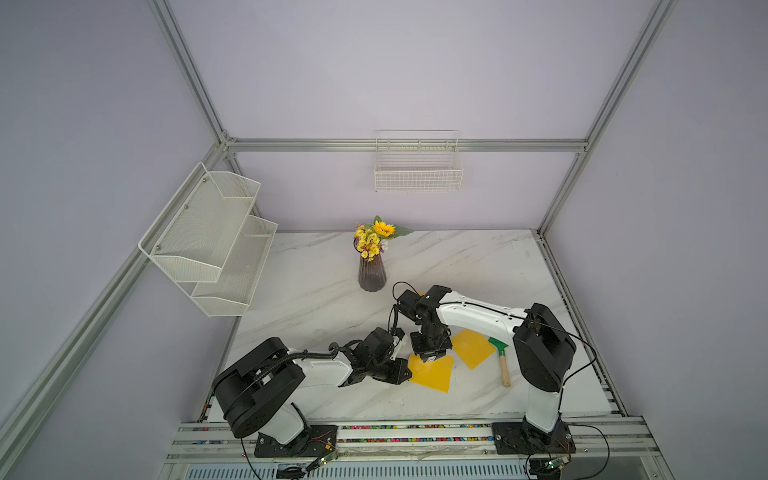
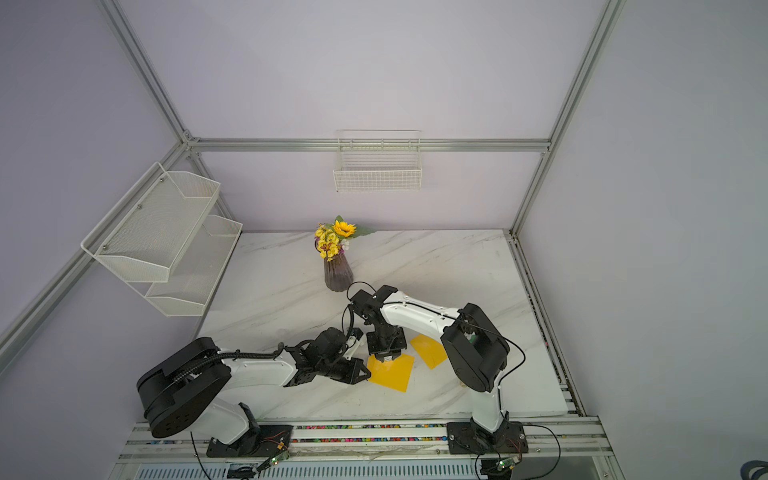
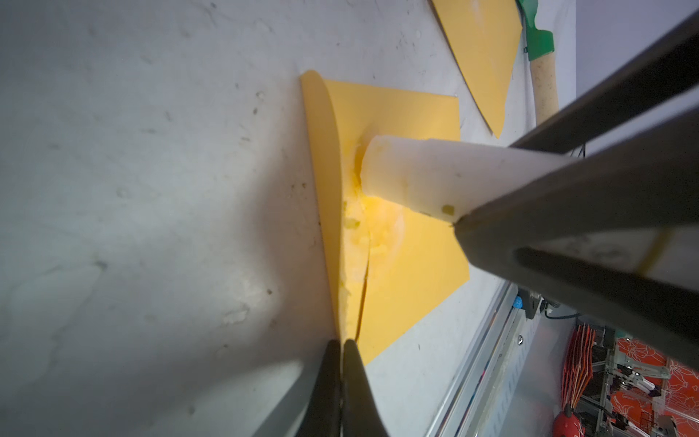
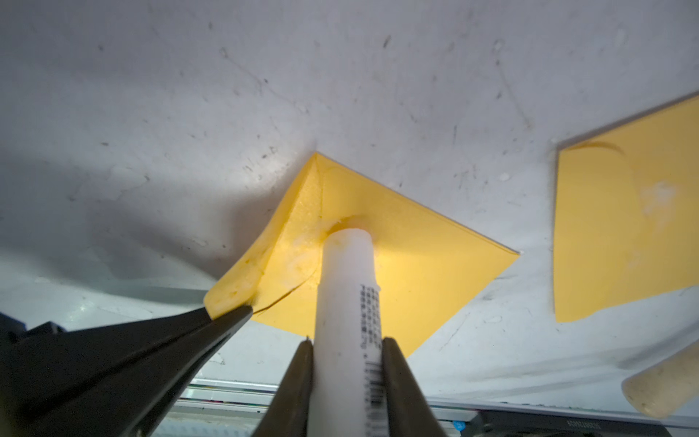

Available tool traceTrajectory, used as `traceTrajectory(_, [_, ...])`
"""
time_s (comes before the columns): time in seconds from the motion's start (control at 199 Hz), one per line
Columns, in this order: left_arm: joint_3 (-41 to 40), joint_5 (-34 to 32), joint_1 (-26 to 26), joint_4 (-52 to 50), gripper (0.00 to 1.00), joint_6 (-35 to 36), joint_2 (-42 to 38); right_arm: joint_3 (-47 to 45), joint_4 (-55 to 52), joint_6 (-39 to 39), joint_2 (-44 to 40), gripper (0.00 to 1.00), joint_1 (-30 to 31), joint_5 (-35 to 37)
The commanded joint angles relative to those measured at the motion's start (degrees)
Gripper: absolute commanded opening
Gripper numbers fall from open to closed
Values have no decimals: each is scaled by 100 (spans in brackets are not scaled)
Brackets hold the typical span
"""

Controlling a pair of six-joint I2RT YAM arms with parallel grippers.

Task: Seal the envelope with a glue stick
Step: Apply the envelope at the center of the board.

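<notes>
A yellow envelope [image 1: 434,374] [image 2: 395,372] lies flat near the table's front. My left gripper [image 3: 342,345] [image 1: 409,376] is shut on the edge of the envelope's flap [image 4: 246,280] and holds it lifted off the body. My right gripper [image 4: 347,346] [image 1: 432,356] points down, shut on the glue stick [image 4: 348,287] [image 3: 435,174], a white tube with a dark printed label. The stick's tip presses on the envelope's body [image 4: 416,272] [image 3: 408,246] close to the flap's fold. Pale glue smears [image 3: 378,230] show on the paper around the tip.
A second yellow envelope [image 1: 473,347] [image 2: 430,351] lies just right of the first. A green tool with a wooden handle [image 1: 500,361] [image 3: 537,41] lies beyond it. A vase of flowers [image 1: 372,274] stands behind the arms. Wire baskets [image 1: 417,172] hang on the walls.
</notes>
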Motion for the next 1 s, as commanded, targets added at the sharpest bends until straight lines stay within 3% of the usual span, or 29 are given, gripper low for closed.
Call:
traceTrajectory(0.0, [-26, -94, -16, -168, 1, 108, 96, -158, 764, -94, 166, 0, -33, -1151])
traceTrajectory(0.09, [-74, -92, -16, -100, 1, 96, 76, -128, 894, -28, 176, 0, -63, -1232])
traceTrajectory(0.221, [-31, -103, -16, -212, 1, 124, 78, 124, -150, 13, 288, 0, -116, 606])
traceTrajectory(0.306, [-69, -109, -18, -151, 1, 118, 57, 77, -403, -3, 328, 0, -156, 989])
traceTrajectory(0.416, [-30, -101, -16, -199, 1, 126, 81, 124, -396, -115, 428, 0, -147, 736])
traceTrajectory(0.521, [-55, -125, -17, -142, 1, 108, 56, -43, 370, -196, 283, 0, -148, -546])
traceTrajectory(0.607, [-29, -108, -16, -204, 2, 111, 90, -140, 789, -129, 176, 0, -155, -1126])
traceTrajectory(0.682, [-78, -122, -16, -135, 2, 100, 50, -96, 689, -2, 156, 0, -165, -750])
traceTrajectory(0.772, [-22, -127, -16, -229, 2, 118, 54, 197, -280, -81, 323, 0, -163, 852])
traceTrajectory(0.827, [-49, -114, -15, -191, 2, 109, 70, 213, -609, 8, 413, 0, -167, 1309])
traceTrajectory(0.918, [-52, -136, -15, -166, 2, 99, 30, 95, -457, -132, 371, 0, -170, 836])
traceTrajectory(0.998, [-27, -118, -16, -203, 2, 109, 71, -12, -65, -261, 278, 0, -131, -130])
